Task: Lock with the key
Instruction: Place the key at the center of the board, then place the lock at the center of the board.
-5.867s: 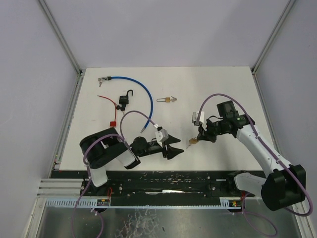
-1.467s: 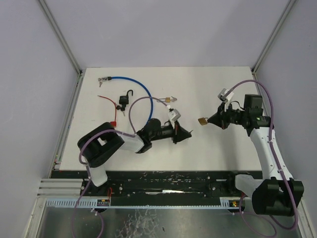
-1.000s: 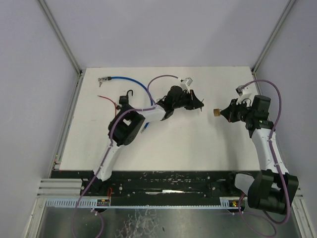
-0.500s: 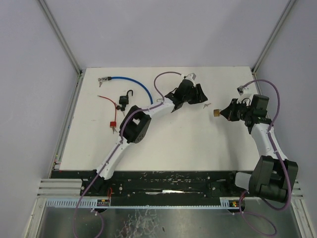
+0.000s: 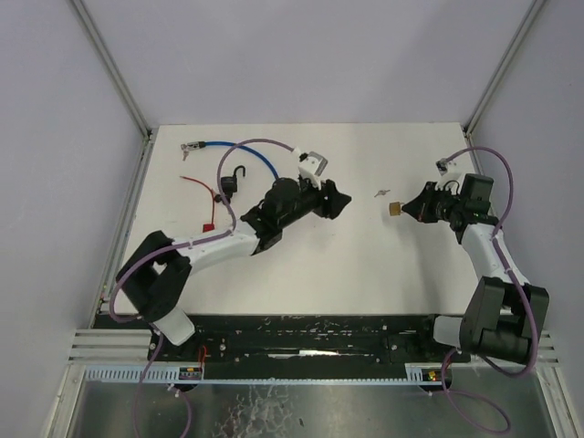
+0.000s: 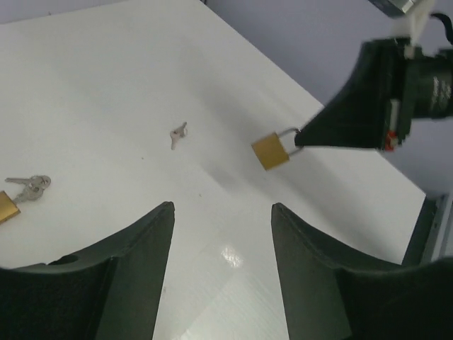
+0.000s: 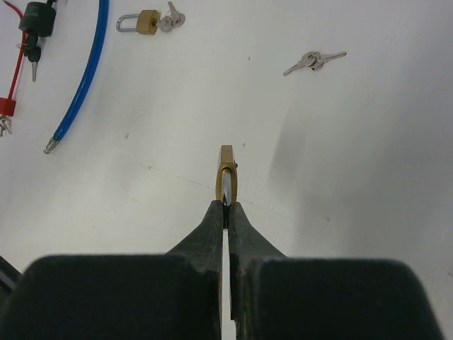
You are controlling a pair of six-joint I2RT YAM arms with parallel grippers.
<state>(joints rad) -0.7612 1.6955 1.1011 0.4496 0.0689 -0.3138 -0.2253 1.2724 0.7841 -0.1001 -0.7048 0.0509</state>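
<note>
Being held by thin steel shackle in clamped right end effector [image 7: 226, 207]: small boxy brass padlock [image 7: 226, 176], above smooth white worktop [image 7: 368, 184]. Silver key pair [image 7: 313, 61] laid flat nearby. Left end effector [image 6: 223, 212] spread wide, empty.

Left fingers [image 6: 124, 283] apart, right fingers [image 7: 205, 239] closed

No readable text, labels, brands, numbers anywhere; padlock [image 6: 270, 151] markings too small.

A white table [image 5: 365, 265] carries a blue cable [image 5: 219, 143] — a black padlock [image 5: 228, 187] and red strap [image 5: 196, 183] just beside it, a small brass padlock [image 7: 147, 21] near it, keys [image 5: 381, 192] well apart from it.
</note>
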